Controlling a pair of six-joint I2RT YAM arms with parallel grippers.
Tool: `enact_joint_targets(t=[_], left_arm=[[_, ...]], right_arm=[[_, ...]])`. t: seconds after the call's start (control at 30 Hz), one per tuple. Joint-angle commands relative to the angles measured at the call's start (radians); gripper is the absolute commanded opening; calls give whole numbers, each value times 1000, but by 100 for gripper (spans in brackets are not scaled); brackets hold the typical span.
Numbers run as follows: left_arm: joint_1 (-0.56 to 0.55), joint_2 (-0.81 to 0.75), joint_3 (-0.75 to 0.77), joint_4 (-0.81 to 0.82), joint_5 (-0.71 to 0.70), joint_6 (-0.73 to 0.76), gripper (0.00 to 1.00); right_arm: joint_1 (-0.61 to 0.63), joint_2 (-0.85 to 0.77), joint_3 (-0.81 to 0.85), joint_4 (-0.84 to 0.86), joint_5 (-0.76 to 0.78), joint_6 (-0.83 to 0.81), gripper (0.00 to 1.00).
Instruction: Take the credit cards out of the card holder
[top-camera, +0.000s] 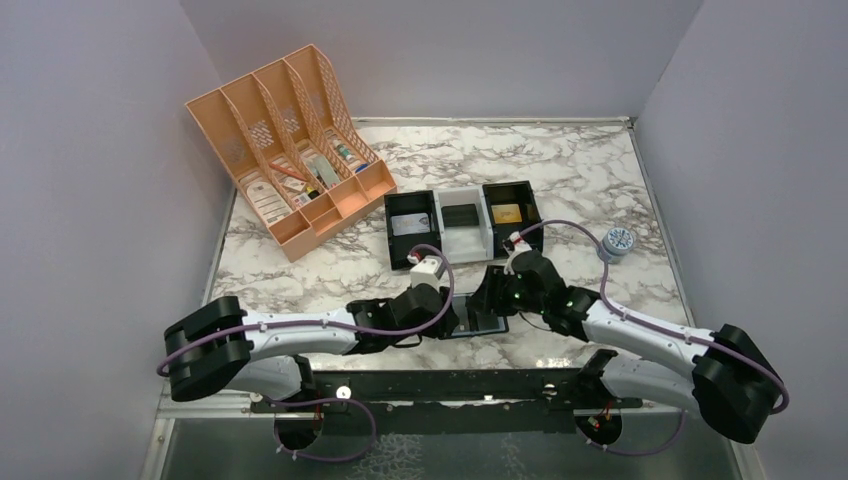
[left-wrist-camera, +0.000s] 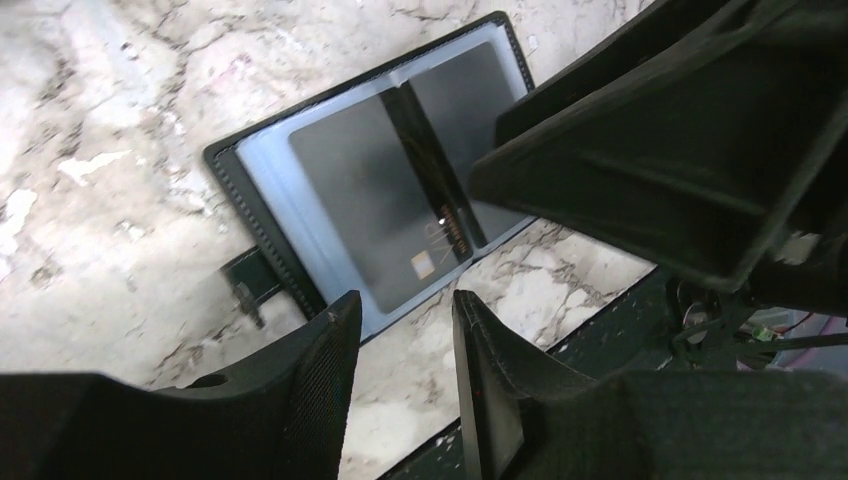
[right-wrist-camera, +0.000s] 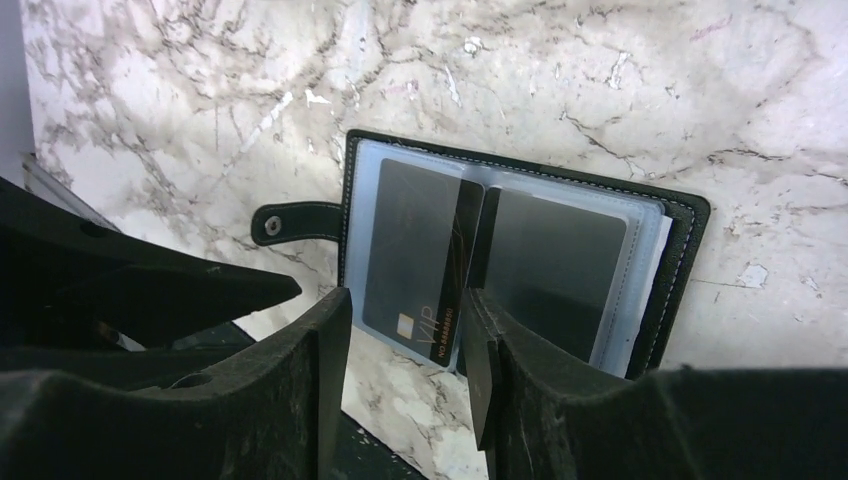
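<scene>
The card holder (top-camera: 482, 323) lies open and flat on the marble near the table's front edge, blue-grey lining (right-wrist-camera: 355, 230) up and snap tab (right-wrist-camera: 288, 222) out to one side. Two dark grey credit cards sit in its slots: one with a gold chip and "VIP" print (right-wrist-camera: 412, 255), the other (right-wrist-camera: 555, 265) across the fold. In the left wrist view the chip card (left-wrist-camera: 365, 205) shows too. My left gripper (left-wrist-camera: 405, 305) is open just short of the holder's near edge, with nothing between its fingers. My right gripper (right-wrist-camera: 410, 300) is open over the chip card's corner, apart from it.
A black-and-white three-compartment tray (top-camera: 462, 225) stands behind the holder. A peach file organizer (top-camera: 285, 140) with papers is at the back left. A small round grey object (top-camera: 618, 241) sits at the right. The black base rail (top-camera: 450, 385) runs along the table's front edge.
</scene>
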Motion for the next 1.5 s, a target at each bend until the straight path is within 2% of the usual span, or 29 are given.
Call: enact_joint_targets(t=[0.0,0.23,0.47,0.97,1.2,1.47], left_arm=[[-6,88,85,15,21,38,42],[-7,174,125,-20,-27,24,42],[-7,180,102,-44,-52,8,42],[0,192,95,-104,-111,-7,36],[5,223,102,-93,-101,-23,34],[6,222,81,-83,-91,-33,32]], right_arm=[[-27,49,-16,110,-111,-9,44],[-41,170,-20,139,-103,-7,43],[-41,296,-69,295,-229,6,39],[-43,243,-97,312,-195,28,26],[-54,231,-144,417,-262,95,16],[-66,203,-156,424,-270,116,8]])
